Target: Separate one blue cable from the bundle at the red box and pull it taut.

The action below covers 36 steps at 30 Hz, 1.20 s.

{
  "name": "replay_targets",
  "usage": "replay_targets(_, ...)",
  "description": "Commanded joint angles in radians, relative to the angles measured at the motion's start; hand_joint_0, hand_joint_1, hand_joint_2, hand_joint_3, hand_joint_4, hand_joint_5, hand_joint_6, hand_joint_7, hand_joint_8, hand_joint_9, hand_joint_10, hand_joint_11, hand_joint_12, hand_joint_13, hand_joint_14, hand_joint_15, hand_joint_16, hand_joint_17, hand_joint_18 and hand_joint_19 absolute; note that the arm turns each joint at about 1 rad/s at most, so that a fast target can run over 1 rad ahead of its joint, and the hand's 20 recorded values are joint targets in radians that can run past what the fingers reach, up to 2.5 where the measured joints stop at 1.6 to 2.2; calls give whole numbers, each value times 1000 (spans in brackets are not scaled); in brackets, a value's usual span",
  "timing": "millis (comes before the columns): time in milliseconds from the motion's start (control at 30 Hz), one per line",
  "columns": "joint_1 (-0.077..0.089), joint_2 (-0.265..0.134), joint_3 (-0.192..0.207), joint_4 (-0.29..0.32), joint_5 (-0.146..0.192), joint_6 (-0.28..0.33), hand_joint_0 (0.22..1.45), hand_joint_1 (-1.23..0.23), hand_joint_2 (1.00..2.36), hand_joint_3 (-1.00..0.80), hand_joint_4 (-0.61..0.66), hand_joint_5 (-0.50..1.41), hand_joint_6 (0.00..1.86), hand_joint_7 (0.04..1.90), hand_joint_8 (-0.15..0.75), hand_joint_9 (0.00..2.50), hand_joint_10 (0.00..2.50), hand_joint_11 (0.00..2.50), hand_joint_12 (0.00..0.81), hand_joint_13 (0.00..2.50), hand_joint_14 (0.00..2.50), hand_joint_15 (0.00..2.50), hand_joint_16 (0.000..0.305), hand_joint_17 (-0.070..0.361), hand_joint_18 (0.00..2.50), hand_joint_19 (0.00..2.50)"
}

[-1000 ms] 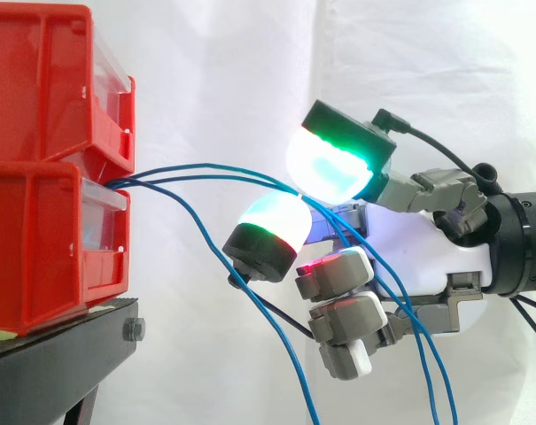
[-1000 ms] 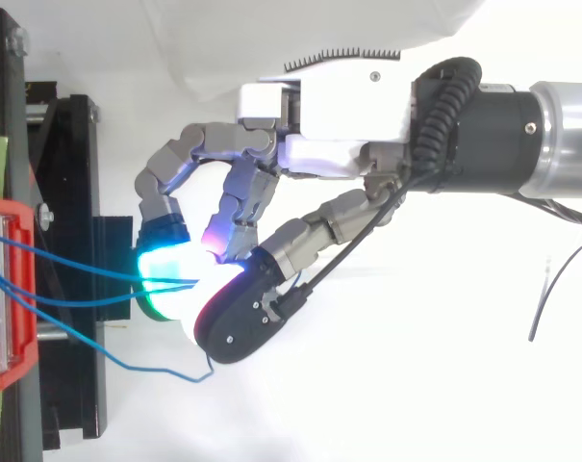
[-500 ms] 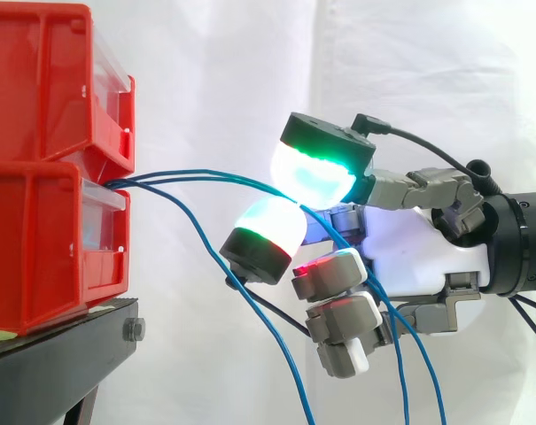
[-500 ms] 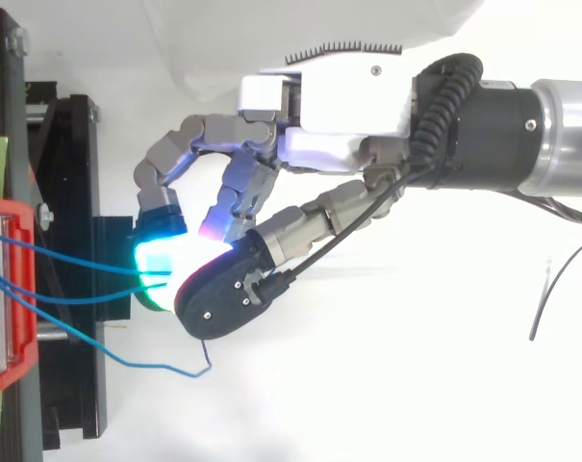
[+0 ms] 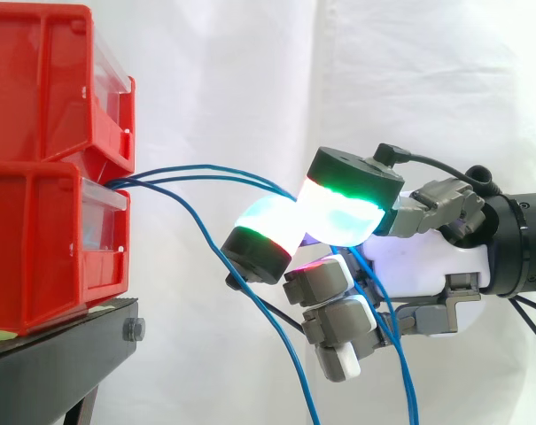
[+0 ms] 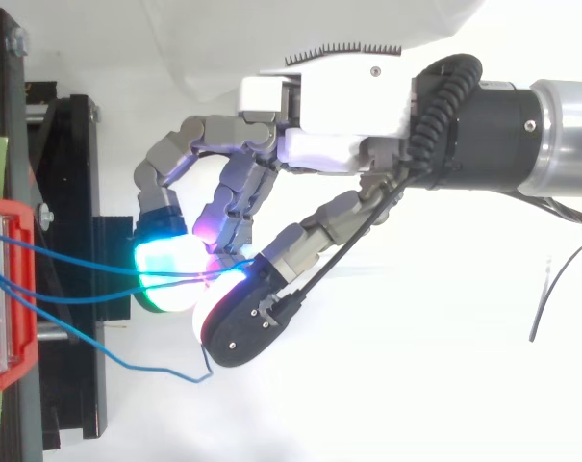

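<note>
Red plastic sets the reference point: the stacked red plastic bins (image 5: 37, 239) sit on a black metal stand (image 5: 64, 354) in front of the white curtain (image 5: 232, 80). The bundle of thin blue cables (image 5: 130, 181) comes out of the gap between the upper and lower bin. Out from the bins, on the arm's side, the robot hand (image 5: 418, 266) has its two glowing cyan-green pads (image 5: 268, 221) offset side by side. Its remaining fingers are curled in below the pads, probably to stay clear of the strands. Two strands run nearly level from the bins to the pads. I cannot tell whether the pads hold both strands, only the one blue cable (image 6: 79, 262) the task asks for, or neither. The third blue strand (image 5: 197, 227) falls away steeply below the bins and hangs free, so it at least is separated. The level run arches slightly between bins and pads and seems not yet taut. Holding it well out from the bins would probably leave room to draw back along its line.
</note>
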Motion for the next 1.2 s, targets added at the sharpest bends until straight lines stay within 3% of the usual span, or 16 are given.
replay_targets(0, 0, -1, 0, 0, 0, 0, 751, -930, 1000, -500, -25, -189, 891, 1108, 253, 1039, 28, 1183, 344, 1084, 35, 1111, 54, 121, 780, 838)
replay_targets(167, 0, -1, 0, 0, 2, 0, 548, -851, 1000, -500, 8, -180, 888, 1091, 279, 1089, 27, 1192, 361, 1122, 32, 1131, 56, 126, 796, 905)
replay_targets(233, 0, -1, 0, 0, 0, 0, 490, -752, 1000, -500, 36, -171, 880, 1066, 306, 1122, 26, 1178, 386, 1151, 30, 1132, 60, 135, 833, 914)
replay_targets(400, 0, -1, 0, 0, 0, 0, 512, -575, 1000, -500, 50, -162, 854, 1075, 312, 1177, 25, 1191, 381, 1172, 30, 1148, 59, 132, 837, 953)
replay_targets(500, 0, -1, 0, 0, 0, 0, 579, -589, 1000, -500, 38, -161, 846, 1108, 297, 1177, 27, 1203, 354, 1162, 32, 1163, 55, 123, 814, 983)
replay_targets(633, 0, 1, 0, 0, 2, 0, 593, -686, 1014, -279, 19, -162, 845, 1125, 290, 1174, 28, 1210, 350, 1160, 32, 1173, 55, 124, 811, 977)
replay_targets(767, 0, -1, 0, 0, 2, 0, 605, -789, 1018, -186, 5, -174, 856, 1097, 286, 1121, 27, 1207, 361, 1144, 32, 1151, 56, 127, 801, 955)
replay_targets(833, 0, 1, 0, 0, 2, 0, 654, -881, 1019, -213, -28, -190, 866, 1120, 267, 1065, 27, 1189, 348, 1114, 32, 1155, 55, 123, 777, 930)
replay_targets(967, 0, 1, 0, 0, 0, 0, 726, -927, 1012, -351, -39, -200, 876, 1057, 257, 1028, 29, 1165, 345, 1088, 33, 1127, 55, 124, 770, 870)
replay_targets(1067, 0, 1, 0, 0, 2, 0, 772, -912, 1000, -500, -8, -197, 883, 1072, 259, 1037, 27, 1177, 347, 1086, 33, 1115, 55, 123, 775, 854)
replay_targets(1167, 0, 1, 0, 0, 2, 0, 735, -895, 1000, -500, -4, -191, 885, 1080, 260, 1061, 27, 1174, 342, 1096, 34, 1114, 54, 121, 790, 854)
